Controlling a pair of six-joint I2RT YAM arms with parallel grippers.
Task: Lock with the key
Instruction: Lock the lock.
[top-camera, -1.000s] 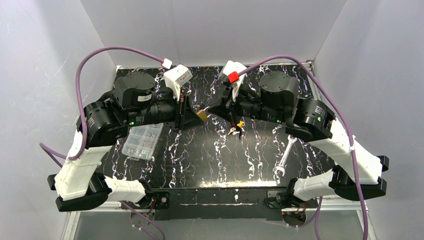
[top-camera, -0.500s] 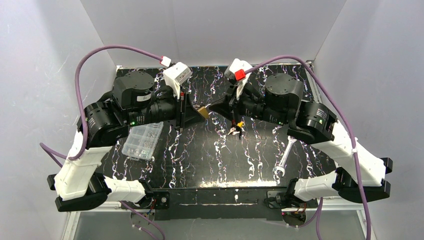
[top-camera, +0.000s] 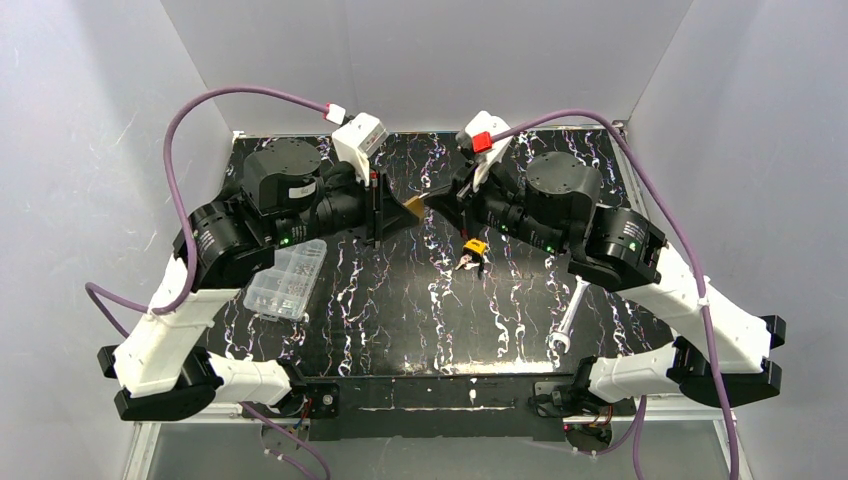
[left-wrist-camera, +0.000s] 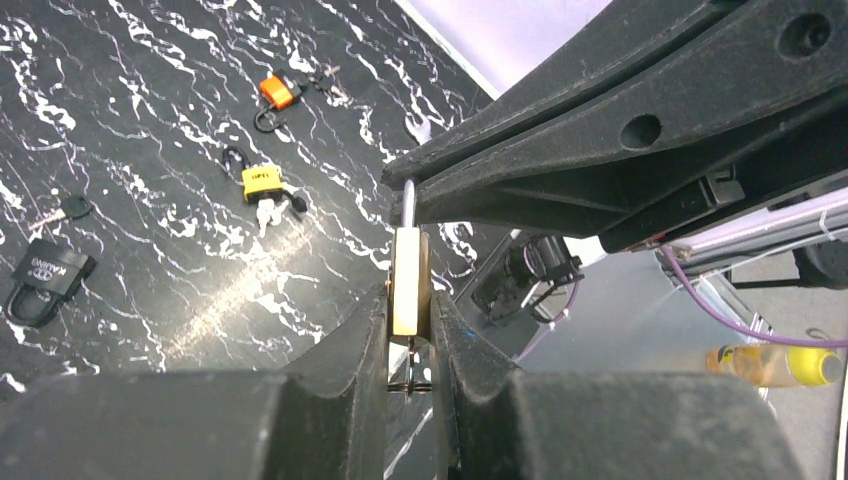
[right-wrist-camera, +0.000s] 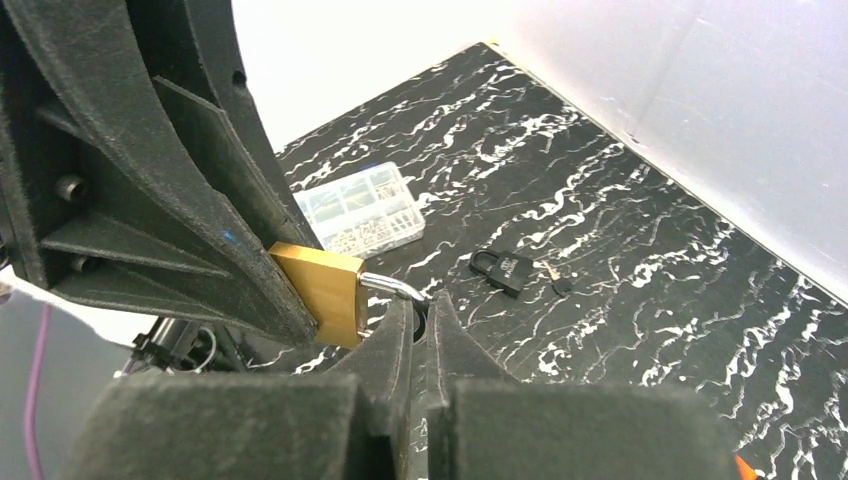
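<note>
Overhead plus wrist close-ups, padlock (top-camera: 411, 206) shared

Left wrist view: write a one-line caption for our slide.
Left jaws clamp a brass padlock by its body; right jaws pinch its shackle.

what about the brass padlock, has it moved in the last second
Yes. The brass padlock moved farther back, away from the yellow padlock, which stayed put.

Yellow padlock between box (top-camera: 285, 280) and wrench (top-camera: 567, 315)
</note>
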